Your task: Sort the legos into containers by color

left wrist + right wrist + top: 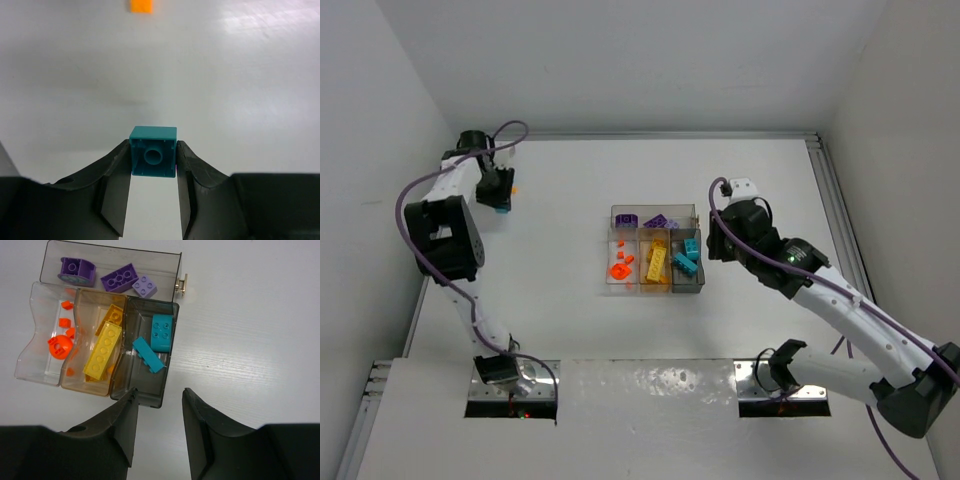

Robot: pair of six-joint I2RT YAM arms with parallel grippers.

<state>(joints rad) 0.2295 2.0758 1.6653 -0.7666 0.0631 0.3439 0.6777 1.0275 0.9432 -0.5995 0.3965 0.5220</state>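
- The left hand [153, 169] is closed on a teal brick [153, 158]. One finger presses each flat side wall, and the hollow underside faces the wrist camera. Gripping the flat sides at the very fingertips looks meant to stop it twisting and let it drop cleanly on release. It is off the bench [240, 75].
- An orange brick [141, 5] lies loose on the bench well ahead of that hand, not yet sorted.
- The tray [179, 270] sits well apart from the left hand, so a carry across is probably due.
- The right hand [160, 394] is partly spread and holds nothing, its fingertips high above the bench by the tray's right side.
- Directly ahead of it is the dark bin [142, 385] with two teal pieces. The yellow bin [85, 310] and the orange bin [37, 347] lie off to its left, and the long purple bin [167, 265] lies beyond. The held brick belongs in the dark bin.
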